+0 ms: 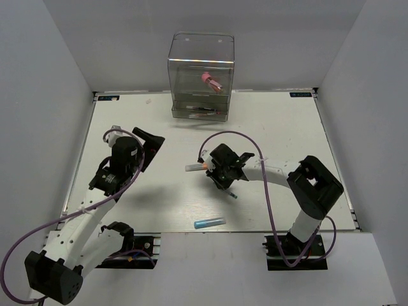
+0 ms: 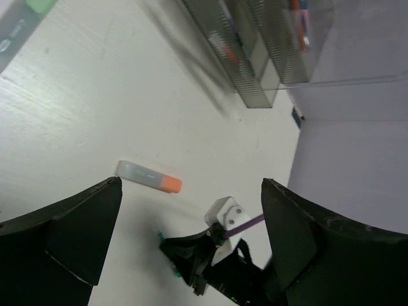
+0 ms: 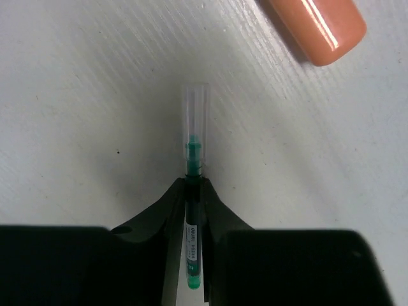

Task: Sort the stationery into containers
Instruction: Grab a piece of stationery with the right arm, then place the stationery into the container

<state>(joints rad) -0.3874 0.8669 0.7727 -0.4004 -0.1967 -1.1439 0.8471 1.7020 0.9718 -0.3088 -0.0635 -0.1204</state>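
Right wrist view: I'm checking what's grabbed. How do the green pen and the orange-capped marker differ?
The green pen is thin; the orange-capped marker is thicker. The pen has a clear cap; the marker's end is glossy orange. The pen is pinched in the right claw; the marker lies free on the table. Both are writing tools.

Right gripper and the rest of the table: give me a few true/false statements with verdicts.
1. The right gripper is shut on the thin green pen. True.
2. The left gripper holds the orange-and-grey marker. False: the left gripper is open and empty, and that marker lies on the table beside the right gripper.
3. The light blue marker lies near the table's near edge, between the two arm bases. True.
4. The pink tube lies on the open table. False: it sits inside the clear drawer box at the far edge.
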